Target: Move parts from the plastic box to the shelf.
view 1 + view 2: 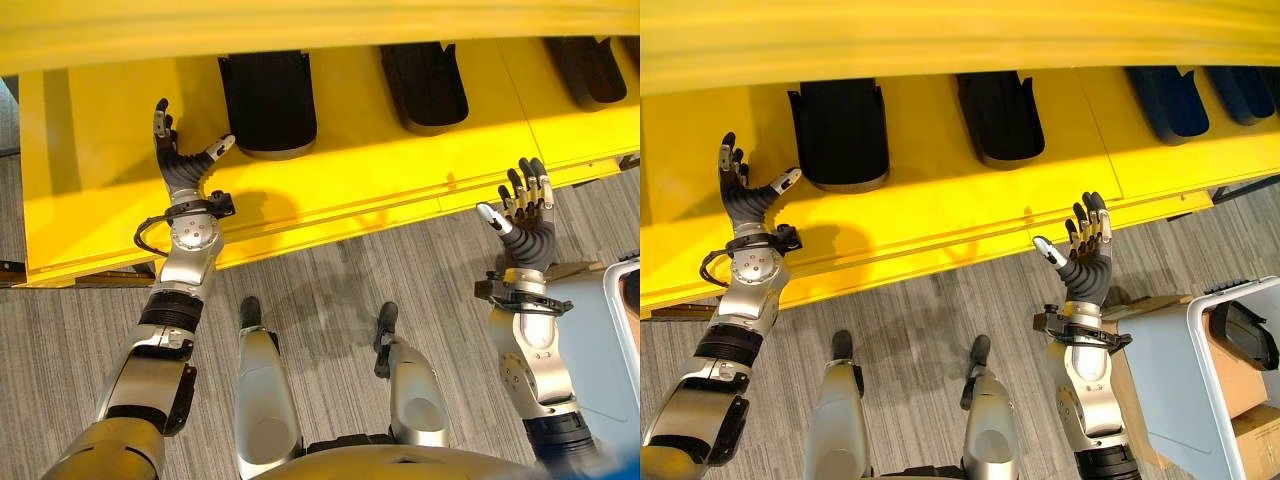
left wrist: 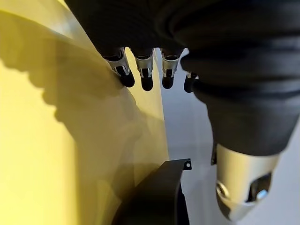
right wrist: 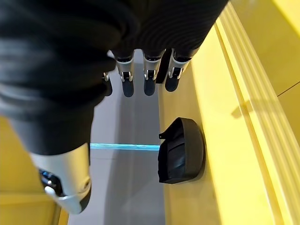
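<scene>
Several black moulded parts lie on the yellow shelf (image 1: 380,170): one (image 1: 268,100) at the left, one (image 1: 425,85) in the middle, another (image 1: 590,65) at the right. My left hand (image 1: 180,165) is open over the shelf, its thumb close to the left part (image 2: 154,197), and it holds nothing. My right hand (image 1: 1087,260) is open and empty at the shelf's front edge, with the middle part (image 3: 180,150) farther back. The pale plastic box (image 1: 1160,370) stands at my right, and a black part (image 1: 1245,335) lies in it.
An upper yellow shelf board (image 1: 300,25) overhangs the back of the parts. Brown cardboard boxes (image 1: 1255,435) sit beside the plastic box. Grey striped floor (image 1: 330,280) runs in front of the shelf. Bare shelf surface lies between the parts.
</scene>
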Robot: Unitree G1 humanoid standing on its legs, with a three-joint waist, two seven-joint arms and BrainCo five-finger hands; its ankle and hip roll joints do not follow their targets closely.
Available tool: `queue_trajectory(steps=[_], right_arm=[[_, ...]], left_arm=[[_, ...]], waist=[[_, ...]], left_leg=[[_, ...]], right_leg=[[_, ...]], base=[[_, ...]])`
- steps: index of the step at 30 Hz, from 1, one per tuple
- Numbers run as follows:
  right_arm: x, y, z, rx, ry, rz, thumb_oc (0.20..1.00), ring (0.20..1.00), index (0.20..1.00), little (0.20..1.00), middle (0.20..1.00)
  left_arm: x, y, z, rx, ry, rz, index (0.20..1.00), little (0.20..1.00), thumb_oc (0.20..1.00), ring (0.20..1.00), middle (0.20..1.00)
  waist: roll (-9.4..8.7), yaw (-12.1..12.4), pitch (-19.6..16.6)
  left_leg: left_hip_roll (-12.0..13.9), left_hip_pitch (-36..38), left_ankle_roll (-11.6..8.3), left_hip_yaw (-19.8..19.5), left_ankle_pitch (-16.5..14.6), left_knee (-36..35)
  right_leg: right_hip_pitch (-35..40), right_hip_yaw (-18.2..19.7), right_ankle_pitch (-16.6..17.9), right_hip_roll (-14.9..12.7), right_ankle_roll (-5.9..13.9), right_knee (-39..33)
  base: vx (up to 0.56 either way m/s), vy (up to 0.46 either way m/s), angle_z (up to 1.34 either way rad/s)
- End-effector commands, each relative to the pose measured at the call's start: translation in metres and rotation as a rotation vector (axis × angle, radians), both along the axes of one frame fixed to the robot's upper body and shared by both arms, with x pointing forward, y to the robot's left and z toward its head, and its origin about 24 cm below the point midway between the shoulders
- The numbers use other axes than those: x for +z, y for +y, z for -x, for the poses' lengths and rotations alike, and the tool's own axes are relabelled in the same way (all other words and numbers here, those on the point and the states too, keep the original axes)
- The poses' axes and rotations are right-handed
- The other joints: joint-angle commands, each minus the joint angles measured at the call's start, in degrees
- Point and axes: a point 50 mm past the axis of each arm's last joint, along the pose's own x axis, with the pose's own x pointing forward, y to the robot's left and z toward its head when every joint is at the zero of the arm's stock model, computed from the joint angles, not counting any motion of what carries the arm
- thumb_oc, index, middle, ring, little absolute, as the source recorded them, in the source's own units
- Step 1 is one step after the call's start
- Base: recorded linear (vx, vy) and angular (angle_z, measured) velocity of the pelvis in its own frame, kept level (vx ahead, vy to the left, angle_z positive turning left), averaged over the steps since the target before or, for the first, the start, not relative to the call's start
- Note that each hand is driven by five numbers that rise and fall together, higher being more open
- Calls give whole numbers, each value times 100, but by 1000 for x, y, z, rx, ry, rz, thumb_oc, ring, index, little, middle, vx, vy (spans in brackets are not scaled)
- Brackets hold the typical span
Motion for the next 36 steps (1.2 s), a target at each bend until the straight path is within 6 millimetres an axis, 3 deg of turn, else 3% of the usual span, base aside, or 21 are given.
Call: queue_trajectory(steps=[1,11,22,36], right_arm=[[38,-11,10,-30,-208,2,1000,1000,1000,1000,1000],[38,-9,9,-14,-206,-5,1000,1000,1000,1000,1000],[39,-9,9,-13,-210,-5,1000,1000,1000,1000,1000],[37,-11,11,-28,-200,-4,1000,1000,1000,1000,1000]], left_arm=[[-10,-32,-3,-134,28,2,1000,1000,1000,1000,1000],[-22,-54,1,-239,55,16,1000,1000,1000,1000,1000],[-20,-75,6,-349,37,-3,1000,1000,1000,1000,1000],[-24,-84,10,-390,46,1,1000,1000,1000,1000,1000]], waist=[[104,-132,33],[132,-112,17],[177,-111,29],[209,-126,19]], left_leg=[[-182,643,344,573,240,-826],[-188,652,354,562,251,-857],[-176,631,360,549,253,-825],[-188,595,363,542,251,-794]], right_leg=[[-250,33,-480,2,-83,834],[-258,33,-506,7,-104,877],[-288,52,-538,12,-124,951],[-323,57,-529,4,-146,988]], base=[[0,0,0],[0,0,0],[0,0,0],[0,0,0]])
